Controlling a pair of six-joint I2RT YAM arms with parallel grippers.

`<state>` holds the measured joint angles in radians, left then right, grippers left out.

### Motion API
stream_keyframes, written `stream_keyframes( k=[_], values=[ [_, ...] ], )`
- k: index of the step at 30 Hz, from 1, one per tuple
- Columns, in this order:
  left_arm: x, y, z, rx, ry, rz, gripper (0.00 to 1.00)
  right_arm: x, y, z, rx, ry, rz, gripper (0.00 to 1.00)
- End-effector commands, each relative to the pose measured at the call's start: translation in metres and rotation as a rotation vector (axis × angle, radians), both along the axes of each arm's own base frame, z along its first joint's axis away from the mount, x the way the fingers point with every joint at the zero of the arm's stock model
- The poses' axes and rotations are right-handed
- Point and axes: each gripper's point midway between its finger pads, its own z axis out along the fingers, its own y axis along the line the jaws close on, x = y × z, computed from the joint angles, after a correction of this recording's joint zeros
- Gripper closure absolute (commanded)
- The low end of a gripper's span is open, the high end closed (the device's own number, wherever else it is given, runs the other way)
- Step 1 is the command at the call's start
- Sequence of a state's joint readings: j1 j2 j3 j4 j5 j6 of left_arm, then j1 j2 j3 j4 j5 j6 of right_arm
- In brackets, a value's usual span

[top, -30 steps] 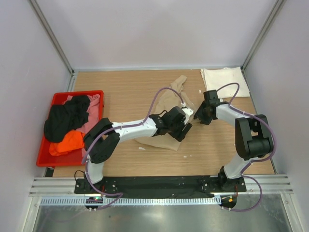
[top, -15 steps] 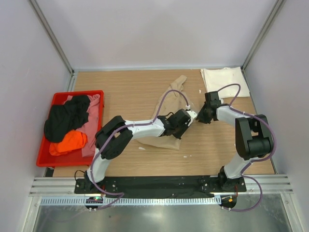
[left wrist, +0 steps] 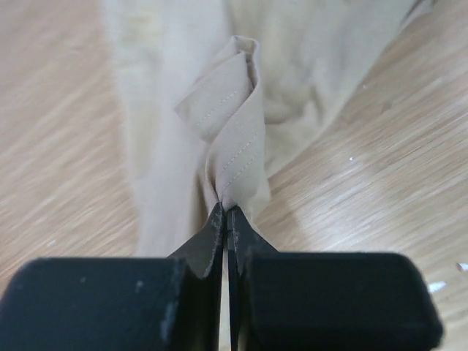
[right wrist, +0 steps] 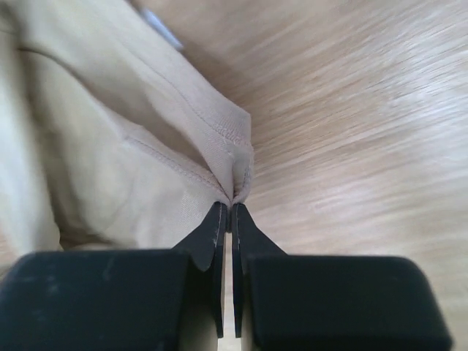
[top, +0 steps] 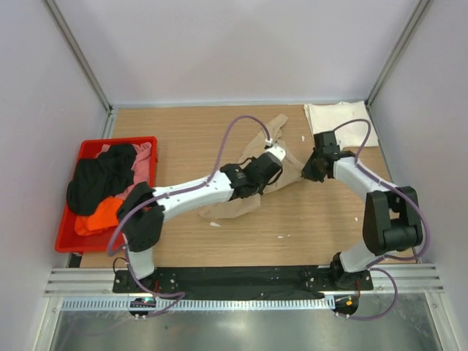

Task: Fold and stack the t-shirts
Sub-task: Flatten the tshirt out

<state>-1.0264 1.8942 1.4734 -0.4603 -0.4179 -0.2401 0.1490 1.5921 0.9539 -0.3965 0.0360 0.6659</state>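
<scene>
A tan t-shirt point(top: 228, 208) lies crumpled in the middle of the wooden table. My left gripper point(top: 273, 174) is over its middle and is shut on a raised fold of the tan cloth point(left wrist: 238, 139), pinched at the fingertips point(left wrist: 227, 210). My right gripper point(top: 306, 174) is at the shirt's right edge, shut on a stitched hem of the tan t-shirt point(right wrist: 219, 142) at its tips point(right wrist: 229, 207). A folded cream-white t-shirt point(top: 341, 117) lies at the back right corner. Black point(top: 99, 179), pink point(top: 139, 183) and orange point(top: 102, 216) t-shirts are heaped in the bin.
A red plastic bin point(top: 72, 232) stands at the table's left edge. Small white scraps point(top: 281, 236) lie on the wood in front of the tan shirt. Frame posts and walls close in the table on three sides.
Both grippers have closed on the tan t-shirt. The left gripper has moved back and a little left, and the right gripper has shifted slightly away from me.
</scene>
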Motion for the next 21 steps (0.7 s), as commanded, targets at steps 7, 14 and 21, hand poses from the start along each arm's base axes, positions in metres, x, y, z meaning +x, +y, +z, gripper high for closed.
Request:
stream_keyframes(
  k=[7,14,21],
  values=[
    [-0.015,0.107,0.199,-0.248,-0.240,0.361,1.00,-0.013,-0.036,0.193,-0.104,-0.352,-0.107,0.99],
    [-0.047,0.196,0.256,-0.332,-0.315,0.571,1.00,-0.065,-0.035,0.279,-0.036,-0.523,-0.084,0.99],
    [-0.065,0.238,0.264,-0.380,-0.320,0.638,1.00,-0.097,-0.046,0.331,-0.039,-0.617,-0.115,0.99]
  ],
)
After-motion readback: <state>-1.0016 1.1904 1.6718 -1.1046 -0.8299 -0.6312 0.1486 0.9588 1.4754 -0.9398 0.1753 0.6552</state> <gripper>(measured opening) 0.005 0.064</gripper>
